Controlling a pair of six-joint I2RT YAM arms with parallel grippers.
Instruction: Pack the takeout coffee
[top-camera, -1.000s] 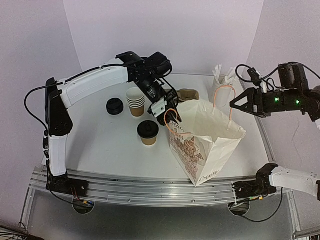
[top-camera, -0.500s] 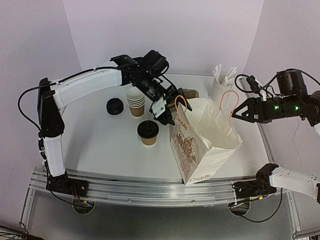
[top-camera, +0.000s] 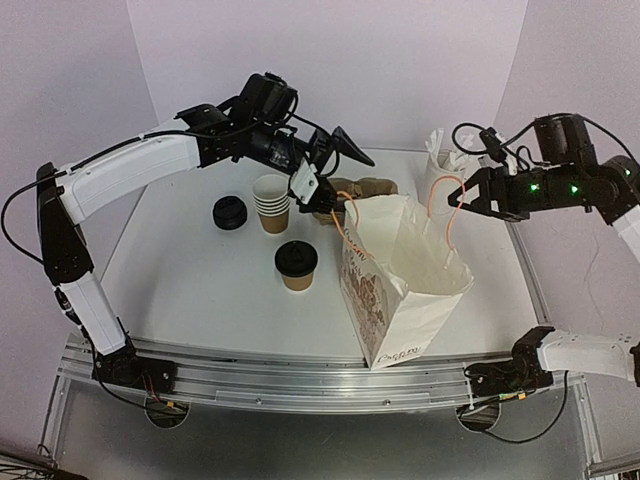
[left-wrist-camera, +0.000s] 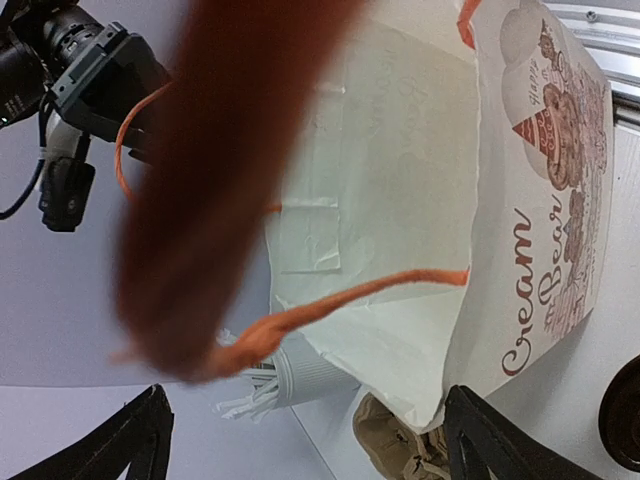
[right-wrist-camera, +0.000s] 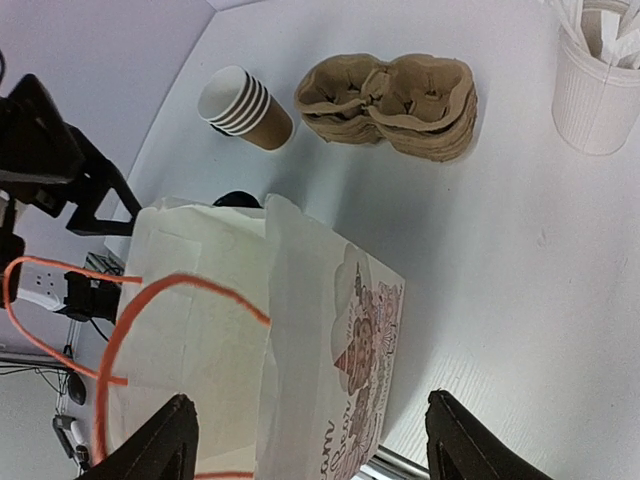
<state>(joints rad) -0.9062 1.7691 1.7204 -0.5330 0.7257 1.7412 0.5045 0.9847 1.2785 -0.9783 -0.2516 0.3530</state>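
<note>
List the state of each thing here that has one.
Paper bag: upright, mouth open.
Coffee cup: lidded, upright, outside the bag.
Cup stack: nested, lidless, upright.
Lids: stacked, on no cup.
Left gripper: open.
Right gripper: open.

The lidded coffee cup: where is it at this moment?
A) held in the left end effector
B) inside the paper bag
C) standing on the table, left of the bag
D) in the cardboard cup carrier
C: the lidded coffee cup stands on the table beside the paper bag, outside it.
</note>
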